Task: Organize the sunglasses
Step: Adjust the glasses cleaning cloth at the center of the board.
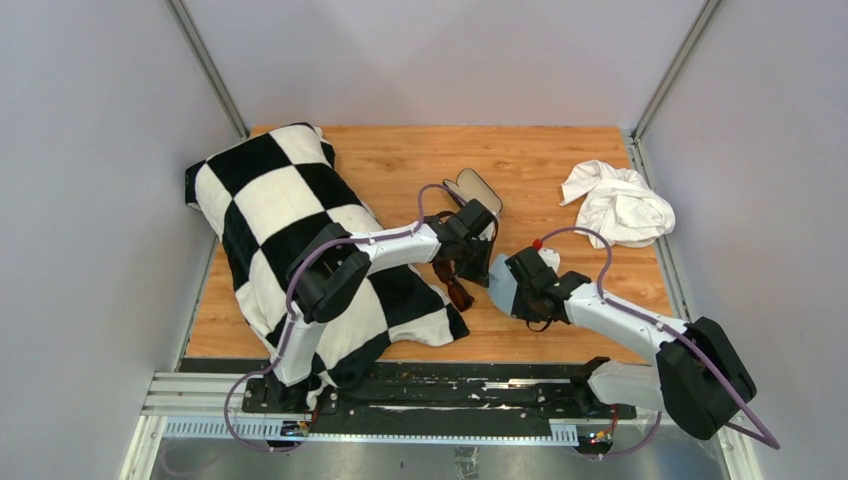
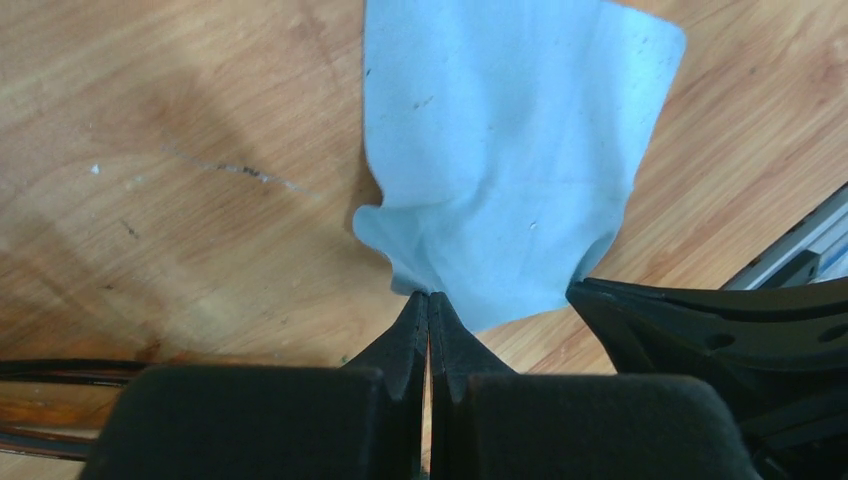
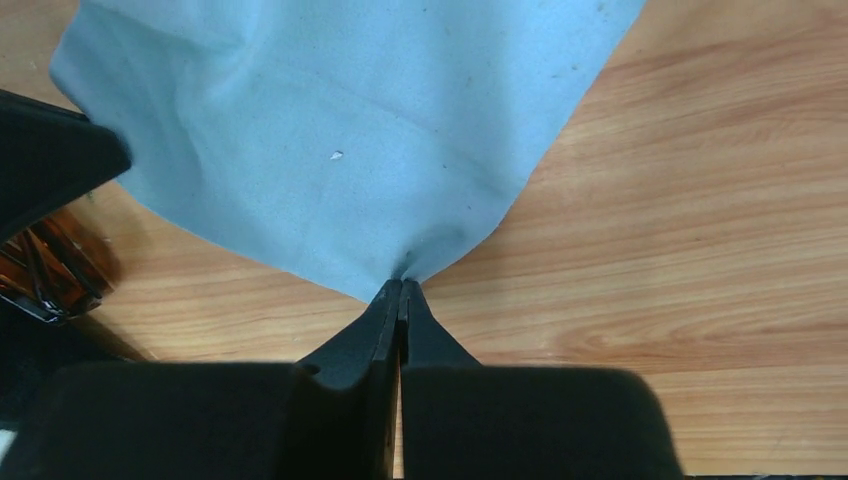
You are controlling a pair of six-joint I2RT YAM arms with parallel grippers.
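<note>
The black case (image 1: 478,190) is lying open toward the back of the desk (image 1: 560,160), showing a pale lining. The left arm (image 1: 385,245) is covering its near end, so what it is holding cannot be told from above. A crumpled white cloth (image 1: 617,205) is sitting well to the right of the case. A black-and-white checkered cushion (image 1: 285,220) is taking up the left side of the desk.

The sunglasses (image 1: 455,288) are lying on the wood outside the case, just off the cushion's near right corner and beneath the left wrist. In the right wrist view the sunglasses (image 3: 35,270) are showing as a reddish-brown frame at the left edge, off to the side of the jaws and not touching them.

Neither pair of jaws is holding the sunglasses; both are pinching the light blue cloth (image 2: 510,150). The left jaws are pressing fully together on one corner of it, with the fabric fanning out ahead of them over the wood. The right jaws are clamping flat on another corner, with no gap showing between them, and the cloth (image 3: 350,130) is spreading away from their tips. From above, the cloth (image 1: 499,285) is spanning the short space between the two wrists, just to the right of the sunglasses.
</note>
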